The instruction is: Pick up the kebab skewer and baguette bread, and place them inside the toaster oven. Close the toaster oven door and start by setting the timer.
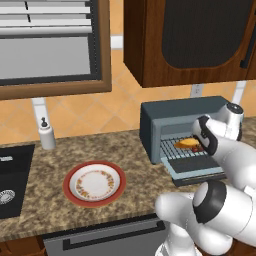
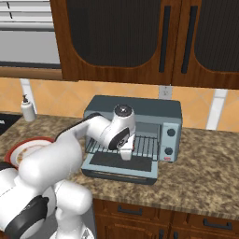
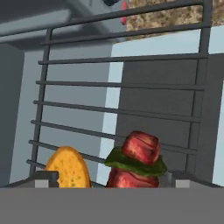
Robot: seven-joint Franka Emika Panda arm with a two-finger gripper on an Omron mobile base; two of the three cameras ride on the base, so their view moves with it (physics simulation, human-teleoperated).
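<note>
Kebab skewer (image 3: 138, 159) and baguette bread (image 3: 69, 167) side by side on the wire rack (image 3: 118, 83) inside the toaster oven (image 1: 165, 120) — skewer between the spread fingertips (image 3: 47, 179), not gripped. Gripper (image 3: 111, 181) wide open, reaching in over the dropped toaster oven door (image 2: 120, 164). Plate (image 1: 94, 183) on the counter (image 1: 50, 165), well apart — left of the oven.

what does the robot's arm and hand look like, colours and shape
The arm is glossy white, built of thick rounded segments, with dark grey to black bands and caps at the joints. A round dark grey disc with a small light centre caps the wrist joint. The hand ends in two small dark grey finger tips. No cables or markings are visible.
</note>
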